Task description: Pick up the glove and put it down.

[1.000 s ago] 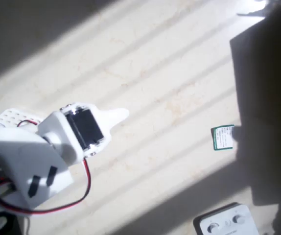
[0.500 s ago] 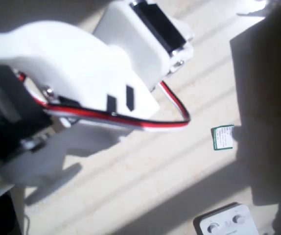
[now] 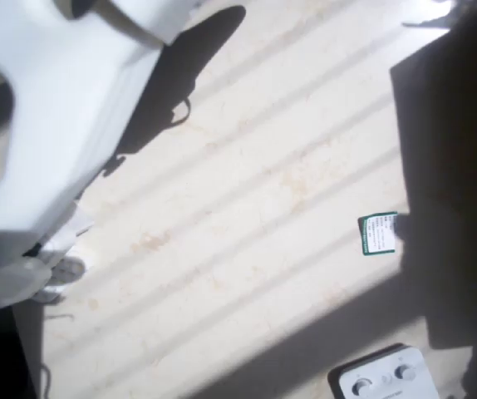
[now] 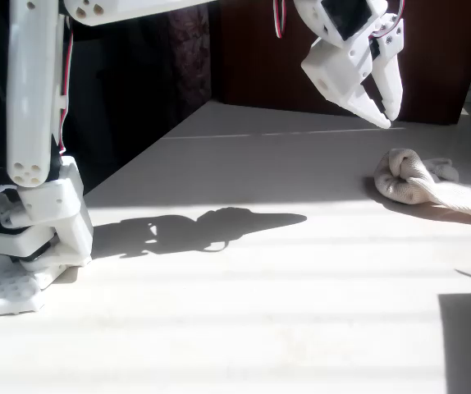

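Observation:
The cream glove (image 4: pixel 420 180) lies crumpled on the pale tabletop at the right of the fixed view, its fingers trailing off toward the right edge. My white gripper (image 4: pixel 390 120) hangs in the air above and slightly left of it, well clear of the fabric. Its two pointed fingers meet at the tips with nothing between them. In the overhead view the white arm (image 3: pixel 47 108) looms large and blurred across the top left corner.
A white box with round knobs (image 3: pixel 384 378) sits at the bottom right. A small green-and-white card (image 3: pixel 378 233) lies beside a dark shaded area (image 3: pixel 454 150) on the right. The arm's base (image 4: pixel 22 246) stands at the left of the table.
The arm has risen toward the overhead camera and swung from lower left to the top left corner. The card and the box have not moved.

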